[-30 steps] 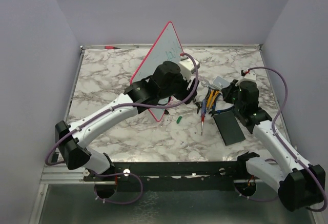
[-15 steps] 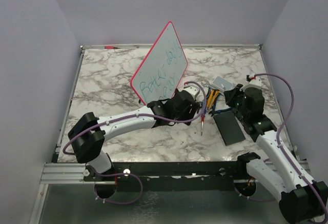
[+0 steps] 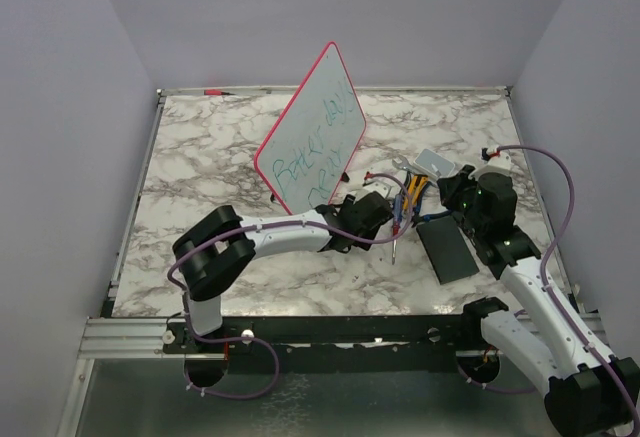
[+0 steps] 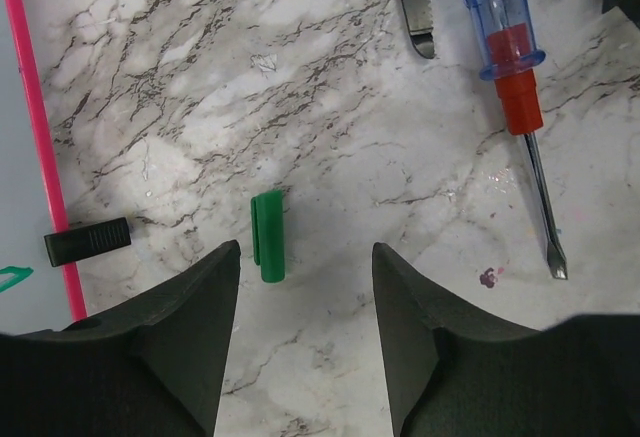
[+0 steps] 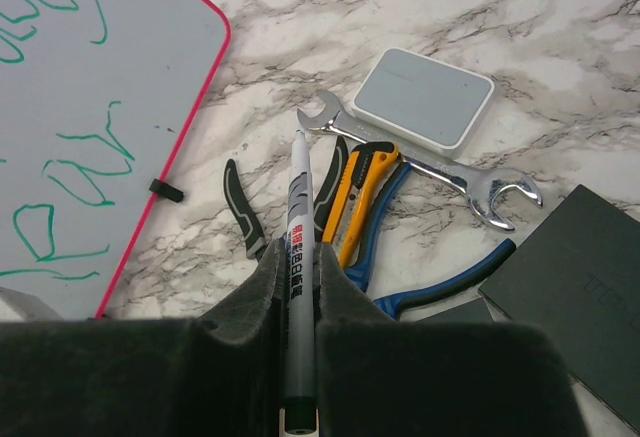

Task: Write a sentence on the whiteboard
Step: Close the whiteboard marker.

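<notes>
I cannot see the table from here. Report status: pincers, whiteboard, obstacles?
Left pincer open over green cap. Right pincer shut on marker. Whiteboard stands tilted, green writing on it. Screwdriver lies near cap.

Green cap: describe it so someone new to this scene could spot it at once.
Find the whiteboard propped on the marble table. Beside its pink rim, under the open left gripper, lies the green cap. A small green stub, far shorter than the screwdriver nearby.

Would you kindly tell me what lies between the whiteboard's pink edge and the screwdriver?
A small green cap lies there, touching neither whiteboard nor screwdriver, as the left wrist view shows.
</notes>
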### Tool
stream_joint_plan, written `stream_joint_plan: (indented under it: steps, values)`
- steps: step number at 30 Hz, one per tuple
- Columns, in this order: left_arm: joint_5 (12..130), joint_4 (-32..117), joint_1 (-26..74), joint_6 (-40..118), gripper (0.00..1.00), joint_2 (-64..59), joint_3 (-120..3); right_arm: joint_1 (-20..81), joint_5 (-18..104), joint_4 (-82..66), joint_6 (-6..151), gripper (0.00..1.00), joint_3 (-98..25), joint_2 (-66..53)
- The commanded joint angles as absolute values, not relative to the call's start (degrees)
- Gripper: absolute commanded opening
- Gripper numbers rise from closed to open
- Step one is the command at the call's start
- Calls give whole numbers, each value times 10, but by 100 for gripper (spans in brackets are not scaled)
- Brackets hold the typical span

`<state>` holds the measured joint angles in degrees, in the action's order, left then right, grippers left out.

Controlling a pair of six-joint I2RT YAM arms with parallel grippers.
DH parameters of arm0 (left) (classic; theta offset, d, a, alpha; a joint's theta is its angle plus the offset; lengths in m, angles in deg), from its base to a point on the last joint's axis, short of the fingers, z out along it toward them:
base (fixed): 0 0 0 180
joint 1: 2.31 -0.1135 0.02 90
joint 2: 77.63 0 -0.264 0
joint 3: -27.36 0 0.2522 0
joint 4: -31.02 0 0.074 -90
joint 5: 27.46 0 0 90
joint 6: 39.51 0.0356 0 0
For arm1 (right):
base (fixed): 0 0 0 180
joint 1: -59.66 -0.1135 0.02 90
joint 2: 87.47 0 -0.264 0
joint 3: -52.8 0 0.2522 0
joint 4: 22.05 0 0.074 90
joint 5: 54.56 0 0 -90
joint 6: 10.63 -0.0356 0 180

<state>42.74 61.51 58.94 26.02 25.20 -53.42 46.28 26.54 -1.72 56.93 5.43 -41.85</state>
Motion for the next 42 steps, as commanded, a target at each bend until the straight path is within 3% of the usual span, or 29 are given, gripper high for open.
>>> stream_joint_plan:
  steps: [1, 18, 31, 42]
  values:
    - [390, 608, 586, 245, 56, 277, -561, 466, 259, -15, 579, 1, 62, -422]
    - [404, 607, 559, 223, 48, 311, -555, 466, 252, -16, 583, 1, 72, -426]
    - [437, 606, 553, 226, 36, 334, -562, 466, 248, -17, 584, 0, 77, -427]
    - [414, 621, 554, 220, 16, 332, -560, 466, 249, -16, 583, 1, 79, -434]
